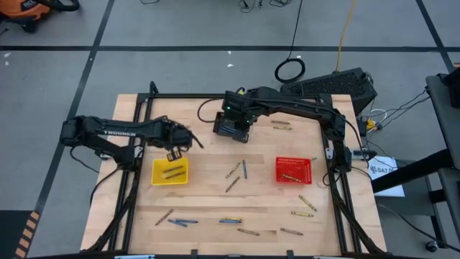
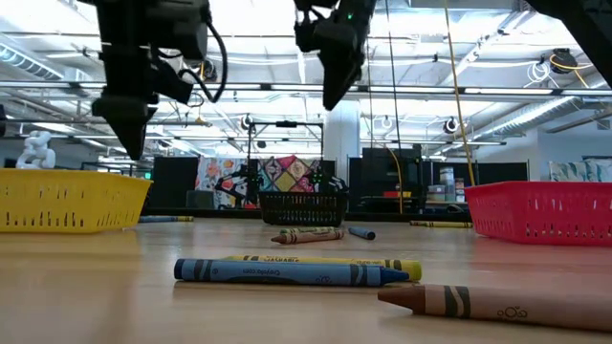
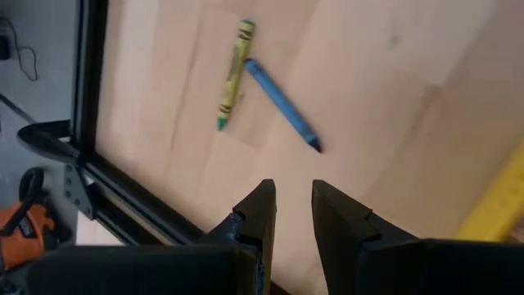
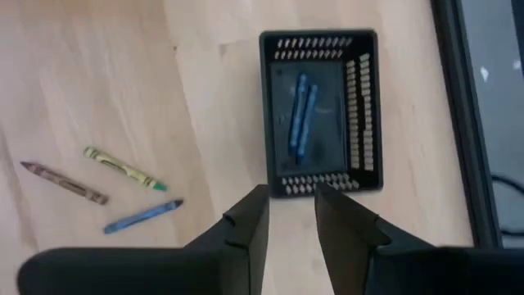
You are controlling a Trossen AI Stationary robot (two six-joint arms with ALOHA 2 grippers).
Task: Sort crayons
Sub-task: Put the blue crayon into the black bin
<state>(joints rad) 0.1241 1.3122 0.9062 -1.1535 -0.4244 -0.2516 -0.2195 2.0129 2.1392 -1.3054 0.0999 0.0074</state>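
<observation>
Fingers on both arms are standing a little apart and holding nothing: the right gripper point(image 4: 290, 215) is hanging over the black basket point(image 4: 321, 113), where two blue crayons point(image 4: 300, 115) are lying, and the left gripper point(image 3: 291, 215) is hovering over the tabletop point(image 1: 208, 198) beside the yellow basket point(image 1: 170, 171). Most crayons are lying loose across the tabletop; a few are sitting in the yellow and red basket point(image 1: 294, 170). Risks, as I judge them: pairs lying touching, like the green crayon point(image 3: 233, 75) and blue crayon point(image 3: 282, 103), may get pinched together, and round sticks may roll away. Wrapper lettering is showing on the near blue crayon point(image 2: 287, 272), but I cannot read it.
</observation>
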